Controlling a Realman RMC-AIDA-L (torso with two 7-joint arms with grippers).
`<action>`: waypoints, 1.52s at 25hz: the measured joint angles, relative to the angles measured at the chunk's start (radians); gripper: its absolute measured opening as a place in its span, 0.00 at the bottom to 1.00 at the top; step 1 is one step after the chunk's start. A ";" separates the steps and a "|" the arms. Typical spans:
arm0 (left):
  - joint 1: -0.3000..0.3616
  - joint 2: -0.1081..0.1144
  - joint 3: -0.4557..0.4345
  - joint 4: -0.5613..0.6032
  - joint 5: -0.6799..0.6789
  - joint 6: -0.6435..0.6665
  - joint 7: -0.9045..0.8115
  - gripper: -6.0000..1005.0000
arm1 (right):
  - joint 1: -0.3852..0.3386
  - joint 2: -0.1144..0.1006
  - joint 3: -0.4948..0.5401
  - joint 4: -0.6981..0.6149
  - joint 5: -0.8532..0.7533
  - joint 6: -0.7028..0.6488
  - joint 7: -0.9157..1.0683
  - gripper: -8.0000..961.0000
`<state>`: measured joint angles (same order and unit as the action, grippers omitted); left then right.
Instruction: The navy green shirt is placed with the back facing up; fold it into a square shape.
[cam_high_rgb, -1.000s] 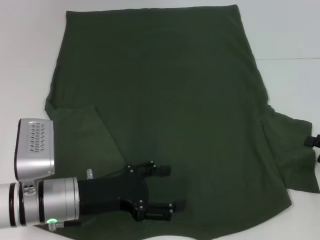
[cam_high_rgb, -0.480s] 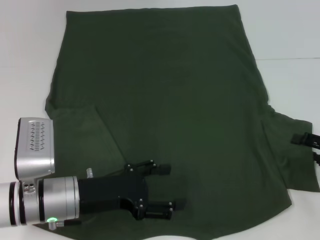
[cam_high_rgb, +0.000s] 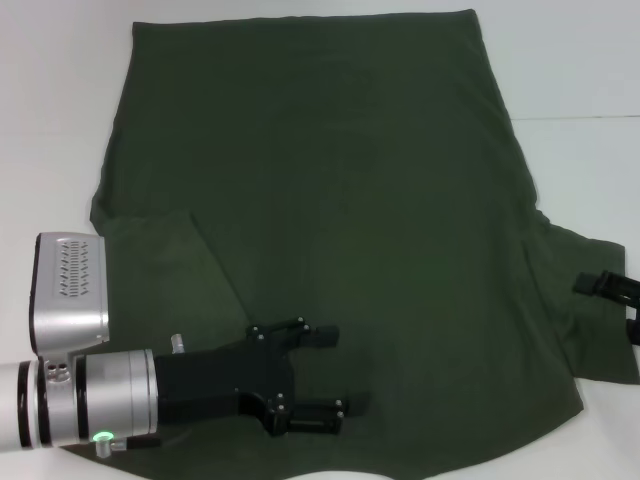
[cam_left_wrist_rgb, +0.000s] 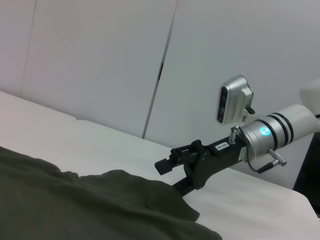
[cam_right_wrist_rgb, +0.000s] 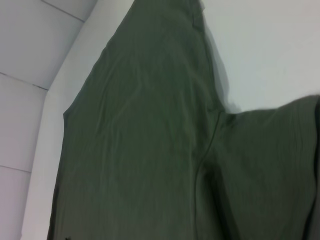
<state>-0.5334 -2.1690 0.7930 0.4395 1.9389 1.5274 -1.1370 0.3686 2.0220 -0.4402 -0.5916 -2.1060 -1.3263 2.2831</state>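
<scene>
1. Shirt (cam_high_rgb: 330, 200) is lying back-up on the white table (cam_high_rgb: 580, 70), its left sleeve already folded inward.
2. Left gripper (cam_high_rgb: 340, 372) is hovering near the collar edge, fingers spread and holding nothing.
3. Right gripper (cam_high_rgb: 612, 293) is reaching over the right sleeve; its finger state cannot be told.
4. Next move, likely: pinching that sleeve and folding it inward.

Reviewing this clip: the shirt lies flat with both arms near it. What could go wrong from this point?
1. The right gripper sits at the right sleeve's edge on the navy green shirt; it may pinch only one layer, or miss.
2. The left sleeve is already folded in; the open left gripper hovering over the lower cloth could snag and undo it.
</scene>
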 joint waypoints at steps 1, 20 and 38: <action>0.000 0.000 0.000 0.000 0.000 -0.001 -0.002 0.91 | -0.001 0.002 0.004 0.004 0.000 0.000 0.000 0.91; -0.003 0.000 0.005 0.004 0.000 -0.003 -0.009 0.91 | -0.018 0.006 0.075 0.051 0.002 -0.006 -0.052 0.89; -0.004 0.002 0.000 0.004 0.000 -0.002 -0.010 0.91 | -0.022 0.000 0.131 0.064 0.014 -0.012 -0.079 0.16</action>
<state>-0.5370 -2.1674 0.7930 0.4432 1.9389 1.5249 -1.1474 0.3470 2.0224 -0.3095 -0.5276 -2.0923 -1.3382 2.2045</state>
